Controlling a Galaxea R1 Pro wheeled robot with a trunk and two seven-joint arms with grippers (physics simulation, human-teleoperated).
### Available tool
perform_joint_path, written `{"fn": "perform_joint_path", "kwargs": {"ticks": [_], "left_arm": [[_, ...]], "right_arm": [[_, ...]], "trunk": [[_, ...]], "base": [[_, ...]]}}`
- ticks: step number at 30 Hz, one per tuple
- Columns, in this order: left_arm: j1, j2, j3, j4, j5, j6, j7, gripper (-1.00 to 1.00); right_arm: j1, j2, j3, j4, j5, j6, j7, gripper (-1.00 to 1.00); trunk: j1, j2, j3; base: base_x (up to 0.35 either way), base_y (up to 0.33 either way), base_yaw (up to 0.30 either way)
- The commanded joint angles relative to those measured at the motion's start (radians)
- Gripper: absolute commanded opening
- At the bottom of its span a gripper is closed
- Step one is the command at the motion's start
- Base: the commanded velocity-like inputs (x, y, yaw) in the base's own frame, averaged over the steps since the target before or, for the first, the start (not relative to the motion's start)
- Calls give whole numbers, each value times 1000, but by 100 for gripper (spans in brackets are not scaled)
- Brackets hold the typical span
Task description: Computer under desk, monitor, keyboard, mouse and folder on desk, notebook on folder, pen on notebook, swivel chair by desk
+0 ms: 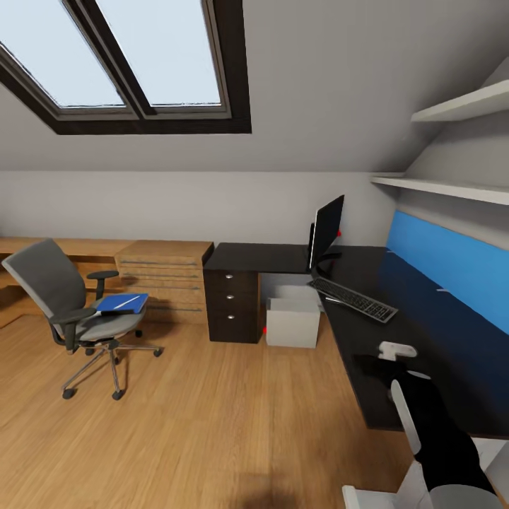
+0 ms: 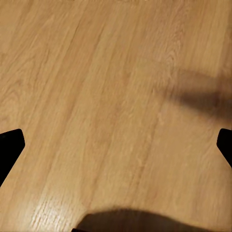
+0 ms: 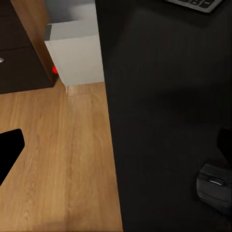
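Observation:
The grey swivel chair [image 1: 60, 300] stands on the floor at the left, apart from the black desk [image 1: 276, 258]. On its seat lies the blue folder [image 1: 121, 302] with the white pen [image 1: 129, 301] across it. The notebook is out of view. The monitor [image 1: 326, 230] stands at the desk's corner, and the keyboard [image 1: 352, 298] lies in front of it. Under the desk sits the grey computer [image 1: 293, 322] [image 3: 75, 53]. The black mouse [image 3: 215, 186] rests on the desk [image 3: 164, 111], beside one finger of my open right gripper [image 3: 116, 150]. My left gripper [image 2: 116, 145] hangs open above bare floor.
A light wood chest [image 1: 166, 276] with steel handles stands between the chair and the dark drawers [image 1: 232, 304]. A blue back panel [image 1: 452, 272] and two white shelves [image 1: 452, 187] line the right wall. My right arm [image 1: 435, 431] reaches over the desk's near end.

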Motion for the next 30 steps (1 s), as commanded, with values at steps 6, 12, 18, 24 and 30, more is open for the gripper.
{"fn": "perform_joint_path", "kwargs": {"ticks": [6, 12, 18, 24, 30], "left_arm": [[-1, 1, 3, 1, 6, -4, -3, 100], [-1, 2, 3, 1, 6, -4, -3, 100], [-1, 2, 3, 1, 6, -4, -3, 100], [-1, 4, 3, 1, 7, -4, -3, 100], [-1, 4, 4, 1, 8, -4, -2, 100]], "right_arm": [[-1, -56, 0, 12, -2, 7, 39, 100], [-1, -134, -4, 73, -1, 6, 130, 100], [-1, -162, -4, 106, 2, 6, 146, 100], [-12, -165, 4, 222, 12, 0, 149, 100], [-14, -165, 10, 249, 27, -7, 164, 100]], "trunk": [[0, -1, -1], [0, -1, -1], [0, -1, -1], [0, -1, -1], [0, -1, -1]], "base": [[0, -18, 0], [0, -227, 0], [0, -302, 0], [0, -196, 0], [0, -32, 0]]}}
